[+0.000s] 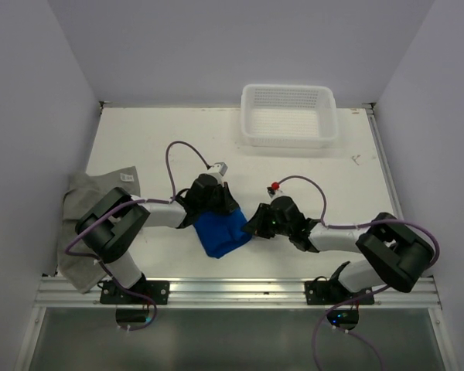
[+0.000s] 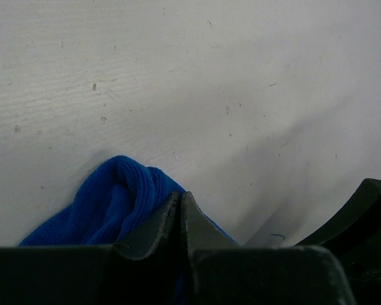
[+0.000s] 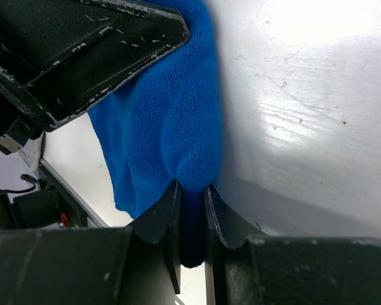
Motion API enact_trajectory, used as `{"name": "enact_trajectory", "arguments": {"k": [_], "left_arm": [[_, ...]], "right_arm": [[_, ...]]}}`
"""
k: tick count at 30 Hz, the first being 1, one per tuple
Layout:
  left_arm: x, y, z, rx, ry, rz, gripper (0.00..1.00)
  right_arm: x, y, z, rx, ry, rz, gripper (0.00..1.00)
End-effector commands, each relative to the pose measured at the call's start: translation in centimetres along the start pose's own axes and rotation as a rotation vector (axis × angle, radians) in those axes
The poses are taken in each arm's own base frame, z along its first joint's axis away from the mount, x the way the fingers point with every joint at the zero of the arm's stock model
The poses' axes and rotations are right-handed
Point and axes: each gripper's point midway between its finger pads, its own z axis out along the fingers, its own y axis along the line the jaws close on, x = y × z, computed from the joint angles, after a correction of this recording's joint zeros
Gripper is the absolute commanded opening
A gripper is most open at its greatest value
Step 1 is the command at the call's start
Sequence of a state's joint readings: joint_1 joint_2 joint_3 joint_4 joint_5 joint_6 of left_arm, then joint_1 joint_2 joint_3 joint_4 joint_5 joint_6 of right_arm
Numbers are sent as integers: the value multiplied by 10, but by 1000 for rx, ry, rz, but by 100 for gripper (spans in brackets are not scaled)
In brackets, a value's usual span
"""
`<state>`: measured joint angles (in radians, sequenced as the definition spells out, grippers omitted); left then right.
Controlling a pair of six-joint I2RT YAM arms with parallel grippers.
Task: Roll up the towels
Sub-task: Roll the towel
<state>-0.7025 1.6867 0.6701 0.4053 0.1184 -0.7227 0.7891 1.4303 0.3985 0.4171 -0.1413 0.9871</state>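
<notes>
A grey towel (image 1: 76,267) lies crumpled at the table's (image 1: 139,139) left edge. The left gripper (image 2: 180,197) is pinched together on a bunched fold of the blue towel (image 1: 220,236), which lies at the table's middle. The right gripper (image 3: 192,190) is clamped on the blue towel's opposite edge.

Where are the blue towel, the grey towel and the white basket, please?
blue towel (image 1: 220,232), top view, bunched middle.
grey towel (image 1: 100,184), top view, far flat part.
white basket (image 1: 290,139), top view, near wall.

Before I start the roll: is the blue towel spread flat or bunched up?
Bunched, not spread: the blue towel is a compact creased lump, thick folds showing in both wrist views.
</notes>
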Motion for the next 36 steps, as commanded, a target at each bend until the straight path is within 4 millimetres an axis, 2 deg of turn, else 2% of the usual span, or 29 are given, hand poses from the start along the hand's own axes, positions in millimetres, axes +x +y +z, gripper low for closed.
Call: {"name": "enact_trajectory", "arguments": {"k": [1, 4, 5, 8, 11, 16, 18, 20, 21, 22, 23, 24, 26, 27, 30, 36], "left_arm": [[22, 29, -4, -114, 82, 7, 8], [1, 16, -6, -93, 47, 20, 9], [-12, 8, -5, -80, 25, 28, 9], [-41, -12, -11, -54, -28, 48, 10], [-64, -29, -17, -28, -67, 64, 11], [-79, -46, -26, 14, -93, 71, 11], [-78, -48, -28, 24, -91, 69, 11], [-73, -48, -30, 37, -83, 65, 11], [-73, -50, -31, 46, -86, 61, 11], [-71, -49, -31, 44, -82, 59, 11], [-66, -48, -32, 51, -71, 57, 11], [-65, -47, -33, 54, -71, 51, 11], [-58, -47, -35, 64, -61, 42, 11], [-57, -46, -35, 65, -60, 39, 11], [-48, -45, -38, 73, -49, 31, 11], [-25, -42, -45, 88, -22, 18, 11]], "right_arm": [[-5, -6, -10, 51, -11, -69, 0], [-15, -17, -20, 131, -54, -148, 0], [-19, -22, -22, 158, -76, -182, 0], [-27, -28, -32, 217, -117, -264, 0], [-28, -28, -37, 256, -127, -344, 0], [-28, -17, -46, 357, -195, -524, 0], [-22, -10, -46, 366, -205, -584, 0], [-29, -8, -50, 427, -260, -641, 0], [-21, -5, -49, 439, -249, -686, 0], [-30, -3, -53, 494, -296, -714, 0], [-28, 0, -53, 508, -305, -736, 0], [-20, 0, -50, 530, -298, -787, 0], [-18, 11, -51, 569, -332, -841, 0], [-14, 7, -47, 603, -329, -870, 0], [-9, 20, -46, 636, -371, -905, 0], [8, 28, -33, 676, -369, -974, 0]]}}
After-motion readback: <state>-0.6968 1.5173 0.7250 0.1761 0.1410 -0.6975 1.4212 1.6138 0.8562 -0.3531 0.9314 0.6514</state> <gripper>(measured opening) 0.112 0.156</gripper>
